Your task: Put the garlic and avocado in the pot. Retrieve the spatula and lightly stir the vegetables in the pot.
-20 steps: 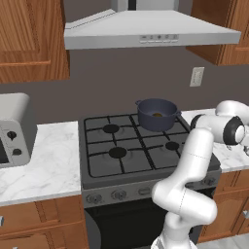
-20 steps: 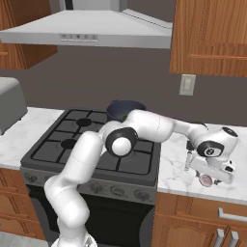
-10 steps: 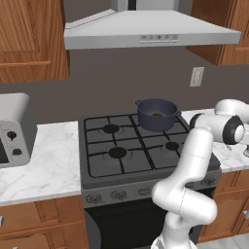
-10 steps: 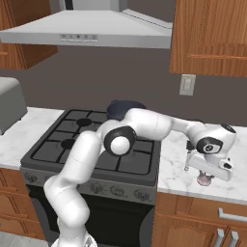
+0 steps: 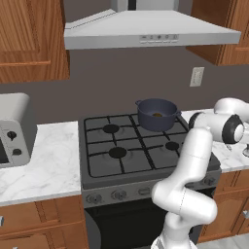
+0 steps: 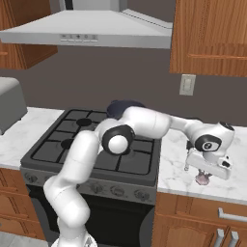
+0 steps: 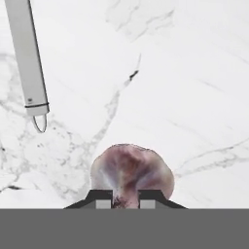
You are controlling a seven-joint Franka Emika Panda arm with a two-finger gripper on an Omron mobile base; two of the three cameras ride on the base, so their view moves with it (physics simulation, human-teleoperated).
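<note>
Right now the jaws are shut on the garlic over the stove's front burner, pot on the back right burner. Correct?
Not quite. The jaws are shut on the garlic, but over the marble counter to the right of the stove, not over a burner; the right base view shows this. The pot does sit on the back right burner.

Veined white marble counter [image 7: 185, 73], smooth grey spatula [image 7: 26, 63] handle, mottled papery garlic [image 7: 131, 170] skin.
</note>
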